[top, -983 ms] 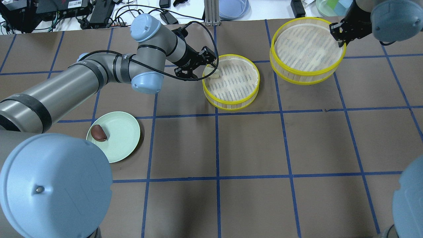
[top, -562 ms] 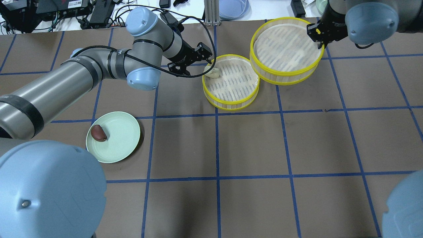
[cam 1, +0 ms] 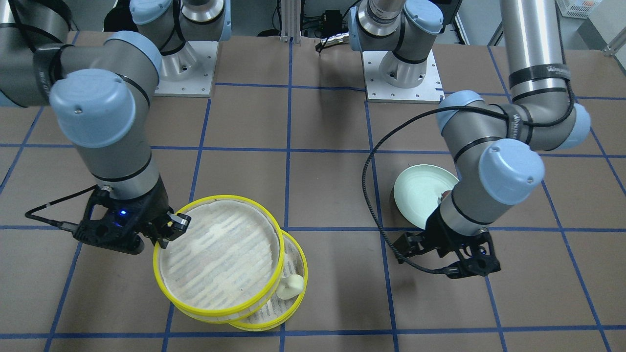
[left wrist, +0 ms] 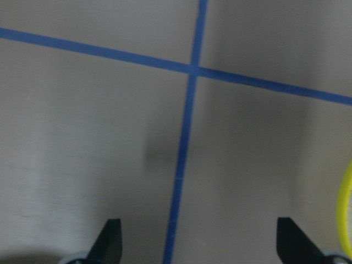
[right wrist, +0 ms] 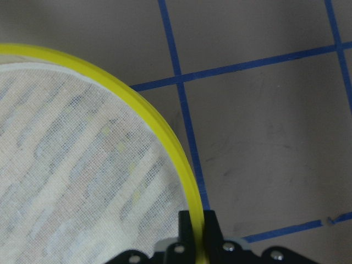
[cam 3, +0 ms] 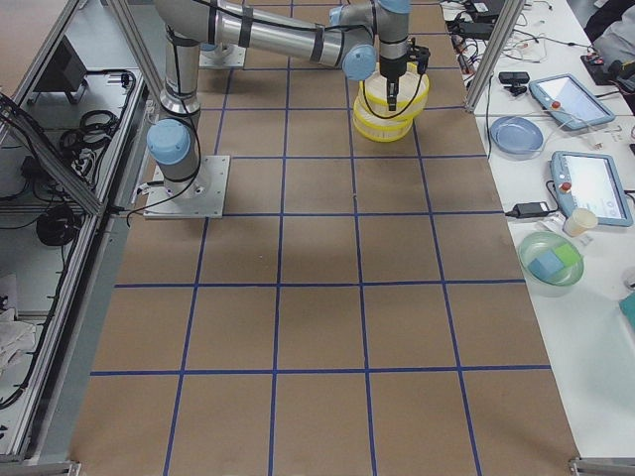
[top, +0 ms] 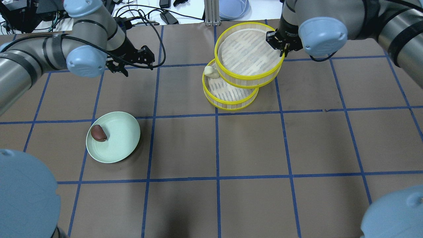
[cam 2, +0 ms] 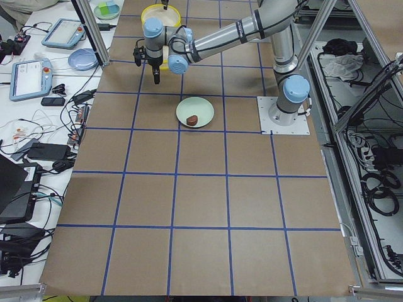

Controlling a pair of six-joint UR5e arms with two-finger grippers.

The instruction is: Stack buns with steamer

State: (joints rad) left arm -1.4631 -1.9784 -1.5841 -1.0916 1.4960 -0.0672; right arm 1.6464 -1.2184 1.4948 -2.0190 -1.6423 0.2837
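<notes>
Since a moment ago the right arm has swung the upper steamer tier (top: 246,49) toward the robot's left, so that it now overlaps the lower steamer tier (top: 228,96). The left gripper (left wrist: 201,245) has drawn away from that tier toward the left edge.

Brown paper marked into squares by blue tape covers the table (top: 251,145).

Nearest the robot's edge, toward the left, lies one pale green plate (top: 122,135). The dark reddish-brown bun (top: 98,133) rests on it close to its left rim.

Further out, near the middle of the far edge, are the two tiers. The lower one sits on the paper. The upper one is offset toward the far right, and whether it touches the lower rim cannot be told. The right gripper (top: 281,44) pinches its yellow rim between closed fingers (right wrist: 187,231). The cream-white bun (top: 210,71) stands uncovered inside the lower tier, against its far-left rim.

The left gripper hangs spread and empty over bare paper near the far edge.

Beyond the far edge, a white bench carries cables (top: 132,13) and a pale blue dish (top: 233,6).

Counted: two tiers, two buns, one plate.
</notes>
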